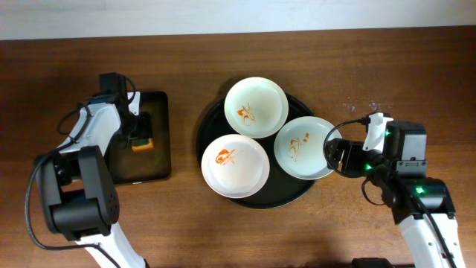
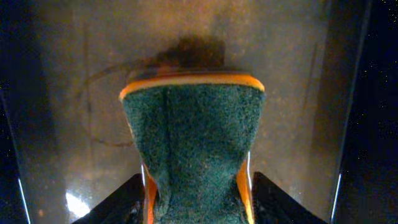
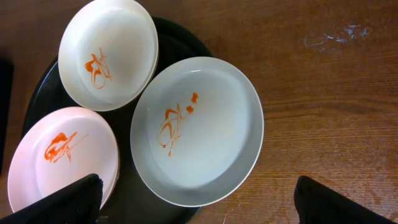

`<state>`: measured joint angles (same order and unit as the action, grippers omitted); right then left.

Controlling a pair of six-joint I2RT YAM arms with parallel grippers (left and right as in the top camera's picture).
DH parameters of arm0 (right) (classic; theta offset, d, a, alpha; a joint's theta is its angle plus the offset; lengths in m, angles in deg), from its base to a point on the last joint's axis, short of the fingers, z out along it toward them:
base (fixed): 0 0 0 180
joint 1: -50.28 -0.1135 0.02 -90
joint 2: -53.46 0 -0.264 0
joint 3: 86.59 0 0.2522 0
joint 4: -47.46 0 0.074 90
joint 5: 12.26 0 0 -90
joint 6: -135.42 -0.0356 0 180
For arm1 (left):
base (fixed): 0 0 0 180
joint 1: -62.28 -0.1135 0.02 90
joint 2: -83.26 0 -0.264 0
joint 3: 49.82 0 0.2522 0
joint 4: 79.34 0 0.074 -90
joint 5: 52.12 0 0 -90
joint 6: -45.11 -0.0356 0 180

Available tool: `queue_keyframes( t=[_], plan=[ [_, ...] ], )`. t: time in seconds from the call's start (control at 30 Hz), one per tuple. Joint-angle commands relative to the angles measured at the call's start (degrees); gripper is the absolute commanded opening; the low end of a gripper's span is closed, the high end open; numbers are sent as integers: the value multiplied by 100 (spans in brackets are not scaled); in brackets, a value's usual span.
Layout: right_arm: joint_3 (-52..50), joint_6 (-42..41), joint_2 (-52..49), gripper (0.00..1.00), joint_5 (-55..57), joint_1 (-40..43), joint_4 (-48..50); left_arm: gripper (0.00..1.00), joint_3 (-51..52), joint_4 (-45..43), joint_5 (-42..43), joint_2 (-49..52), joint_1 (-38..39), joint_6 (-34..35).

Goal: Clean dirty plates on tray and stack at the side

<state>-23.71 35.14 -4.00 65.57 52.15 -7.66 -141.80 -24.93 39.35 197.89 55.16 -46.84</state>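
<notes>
Three white plates with orange smears sit on the round black tray (image 1: 210, 123): one at the back (image 1: 256, 106), one at the front left (image 1: 235, 165), one at the right (image 1: 303, 148) overhanging the rim. My right gripper (image 1: 335, 154) is open, its fingers beside the right plate's (image 3: 198, 130) right edge, high above it. My left gripper (image 1: 138, 128) is shut on a green and orange sponge (image 2: 194, 146) over the small rectangular dark tray (image 1: 154, 165). The sponge is pinched and folded between the fingers.
The small dark tray (image 2: 298, 74) lies at the left, with a wet, smeared floor. A faint wet smear (image 3: 339, 36) marks the wooden table right of the round tray. Bare wood lies around both trays.
</notes>
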Motion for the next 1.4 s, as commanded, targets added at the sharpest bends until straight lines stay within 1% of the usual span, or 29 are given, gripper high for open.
queue_keyframes(
  t=[0.0, 0.03, 0.07, 0.1, 0.17, 0.23, 0.3, 0.33, 0.43, 0.5, 0.53, 0.6, 0.67, 0.77, 0.87, 0.93, 0.97, 1.0, 1.03, 1.07, 1.1, 1.13, 1.17, 1.2, 1.23, 1.27, 1.37],
  plan=[
    [120, 59, 7, 99, -74, -35, 17, 52, -103, 2, 28, -210, -17, -26],
    [120, 59, 7, 99, -74, -35, 17, 48, -103, -9, 57, -210, -17, -26],
    [120, 59, 7, 99, -74, -35, 17, 42, -101, -55, 170, -210, -17, -28],
    [120, 59, 7, 99, -74, -35, 17, 41, -96, -114, 195, -210, -17, -28],
    [120, 59, 7, 99, -74, -35, 17, 25, -90, -138, 197, -210, -17, -28],
    [120, 59, 7, 99, -74, -35, 17, 17, -83, -138, 197, -210, -17, -28],
    [120, 59, 7, 99, -74, -35, 17, 2, -57, -136, 199, -208, -17, -28],
    [120, 59, 7, 99, -74, -35, 17, 1, -57, -138, 199, -205, -13, -28],
    [120, 59, 7, 99, -72, -35, 26, 1, -63, -120, 293, -313, -13, -26],
    [120, 55, 7, 99, 68, -35, 177, 1, -85, -90, 691, -800, -13, -26],
    [120, 57, 7, 99, 238, -35, 385, 1, -85, 7, 1014, -1143, 4, -28],
    [120, 61, -28, 99, 643, -35, 739, 1, -85, 328, 1281, -1488, 125, -28],
    [120, 57, -402, 99, 682, -31, 929, 1, -85, 706, 1405, -1690, 503, -31],
    [120, 55, -962, 99, 636, -31, 929, 1, -85, 791, 1403, -1696, 844, -31],
    [120, 50, -1578, 99, 621, -31, 1060, 1, -85, 787, 1401, -1694, 1429, -28],
    [120, -238, -1939, 99, 625, -31, 1078, 1, -85, 787, 1401, -1694, 1740, -28],
    [120, -286, -2157, 97, 625, -28, 1082, 1, -85, 787, 1401, -1694, 1856, -26],
    [120, -535, -2435, 92, 629, -17, 1086, 1, -85, 791, 1401, -1694, 1969, -26],
    [120, -638, -2686, 85, 590, 22, 1102, 0, -85, 791, 1403, -1694, 2041, -26],
    [120, -636, -2929, 72, 345, 87, 1161, 1, -85, 789, 1403, -1694, 2116, -26],
    [120, -636, -3126, 65, 74, 162, 1217, 1, -85, 789, 1403, -1694, 2179, -26],
    [120, -634, -3298, 54, -144, 264, 1259, 1, -85, 793, 1486, -1694, 2269, -28],
    [118, -632, -3305, 45, -157, 273, 1259, 1, -85, 782, 1797, -1694, 2299, -31],
    [120, -632, -3303, 39, -184, 271, 1261, 1, -85, 748, 2124, -1694, 2299, -31],
    [118, -629, -3303, 36, -240, 271, 1244, 1, -85, 654, 2505, -1694, 2299, -28],
    [118, -632, -3303, 32, -267, 271, 1244, 0, -85, 614, 2647, -1694, 2299, -28],
    [118, -627, -3303, 19, -678, 264, 1180, 1, -85, 608, 2684, -1694, 2299, -26]
  ],
)
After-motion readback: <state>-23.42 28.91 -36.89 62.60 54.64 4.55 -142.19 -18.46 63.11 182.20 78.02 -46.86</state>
